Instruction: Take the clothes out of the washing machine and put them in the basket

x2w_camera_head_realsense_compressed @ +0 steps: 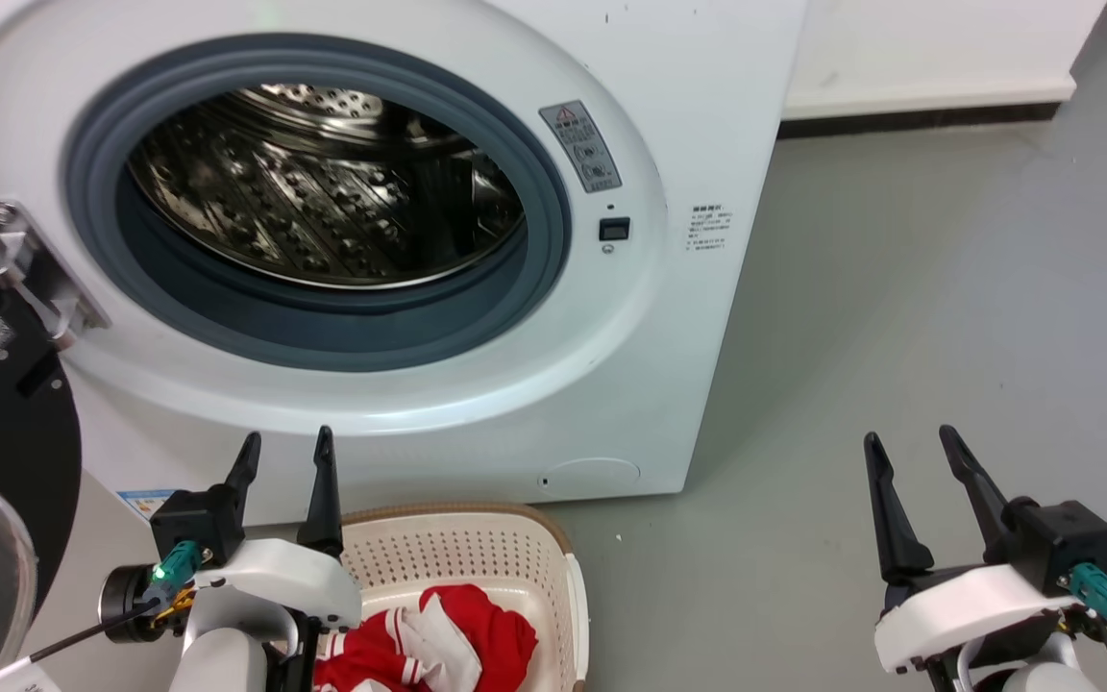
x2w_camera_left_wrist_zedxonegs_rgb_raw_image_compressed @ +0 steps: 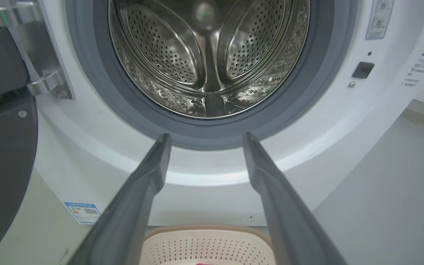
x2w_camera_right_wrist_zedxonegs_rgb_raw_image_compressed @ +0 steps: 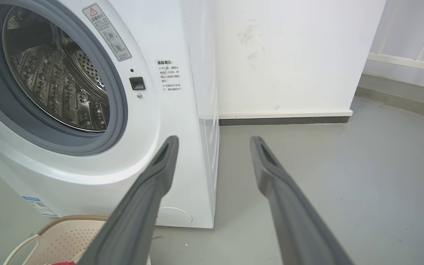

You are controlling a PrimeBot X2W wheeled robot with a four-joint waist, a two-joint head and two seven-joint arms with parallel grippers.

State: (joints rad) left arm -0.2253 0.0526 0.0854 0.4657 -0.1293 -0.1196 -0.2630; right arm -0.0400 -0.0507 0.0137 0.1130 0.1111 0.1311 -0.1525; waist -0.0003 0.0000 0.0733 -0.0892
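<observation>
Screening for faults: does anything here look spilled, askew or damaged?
Nothing serious. The clothes lie inside the basket, the drum looks empty, the left gripper and right gripper are open. Faint scuffs mark the wall.

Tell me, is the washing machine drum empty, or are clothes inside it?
Empty, as far as visible: the drum is bare perforated steel, and the red and white clothes lie in the basket.
</observation>
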